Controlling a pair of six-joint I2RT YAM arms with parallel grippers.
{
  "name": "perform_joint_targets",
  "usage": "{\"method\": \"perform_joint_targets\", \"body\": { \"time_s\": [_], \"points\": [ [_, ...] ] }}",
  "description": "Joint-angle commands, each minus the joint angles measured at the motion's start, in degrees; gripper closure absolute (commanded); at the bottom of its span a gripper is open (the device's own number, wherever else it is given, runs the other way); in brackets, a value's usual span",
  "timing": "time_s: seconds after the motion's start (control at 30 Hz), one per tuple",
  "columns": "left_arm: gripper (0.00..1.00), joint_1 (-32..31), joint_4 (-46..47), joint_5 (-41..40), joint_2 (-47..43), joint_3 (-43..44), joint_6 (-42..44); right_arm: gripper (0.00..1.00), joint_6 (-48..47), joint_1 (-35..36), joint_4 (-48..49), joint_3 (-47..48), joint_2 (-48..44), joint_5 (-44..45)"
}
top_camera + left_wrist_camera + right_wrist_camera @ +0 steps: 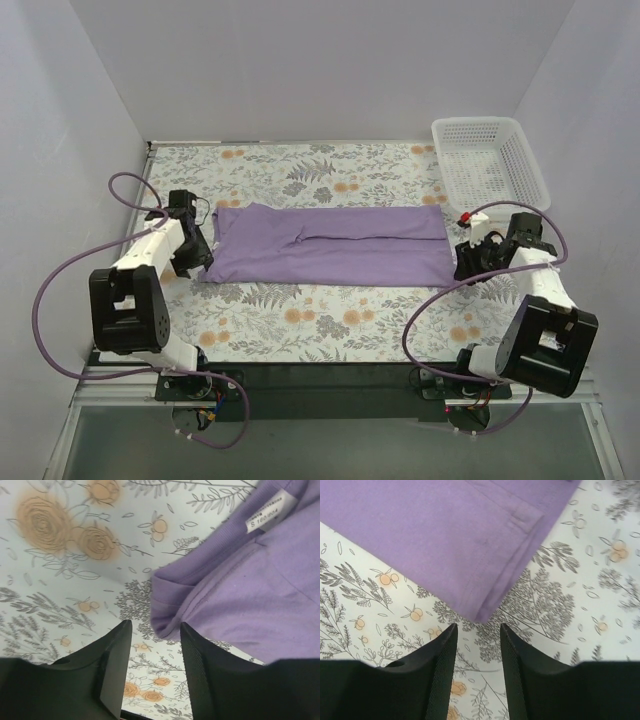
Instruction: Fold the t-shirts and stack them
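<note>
Nearest, at the table's front edge: 2 black arm bases, left (125, 310) and right (545, 345), each looped with a purple cable (45, 300).

Just past them, low over the floral tablecloth (330, 320): left gripper (200, 255) at the left end of the t-shirt (330, 245), right gripper (468, 262) at its right end.

From the left wrist: left gripper (155, 626) with jaws apart, nothing between them, only bare cloth in the gap. Just ahead of the right-hand finger (200, 670), a rolled purple corner of the t-shirt (240, 595), close to the tip, contact not clear. Further along that edge, a small white neck label (265, 511) with print too small to read in full.

From the right wrist: right gripper (477, 627) likewise spread, holding nothing. Directly ahead of the gap, a stitched hem corner of the t-shirt (445, 535), just short of the fingertips.

Across the middle of the table: the lavender shirt folded lengthwise into 1 long band, flat on the cloth, running between the 2 grippers, with 1 crease along its length.

Furthest, at the back right corner: a white lattice basket (525, 165), beyond the shirt's right end and clear of it.
</note>
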Motion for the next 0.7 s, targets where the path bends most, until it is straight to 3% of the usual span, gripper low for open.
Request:
{"method": "perform_joint_targets", "body": {
  "time_s": [0.0,0.1,0.17,0.23,0.27,0.4,0.5,0.67],
  "points": [
    [0.54,-0.06,-2.49,-8.64,-5.02,3.37,-4.26,0.48,-4.68,-1.86,-1.29,-0.15,-4.81,2.36],
    [0.47,-0.06,-0.47,-9.18,-10.47,3.72,-4.96,0.37,-8.53,-2.21,-2.60,0.37,-8.06,1.15],
    [0.35,0.20,3.65,-3.15,-14.25,1.71,-5.66,0.33,-12.85,-1.95,-8.65,2.30,-8.59,-8.20],
    [0.34,1.77,10.65,7.97,-14.97,-0.23,-6.10,0.32,-17.25,-0.29,-14.79,4.14,-7.02,-14.48],
    [0.34,2.22,12.79,9.87,-13.92,-0.58,-6.80,0.31,-17.78,2.85,-16.31,4.68,-6.32,-19.82],
    [0.41,2.57,20.53,17.70,-2.43,3.87,-6.72,0.30,-13.59,12.97,-16.15,5.12,-3.85,-26.54],
    [0.49,2.66,22.56,20.78,11.35,9.93,-4.45,0.30,-9.98,14.84,-13.16,6.00,-2.71,-31.03],
    [0.57,2.57,19.67,22.37,22.46,17.07,-0.84,0.31,-9.62,14.75,-12.02,5.48,-2.09,-29.28]
  ]
}}
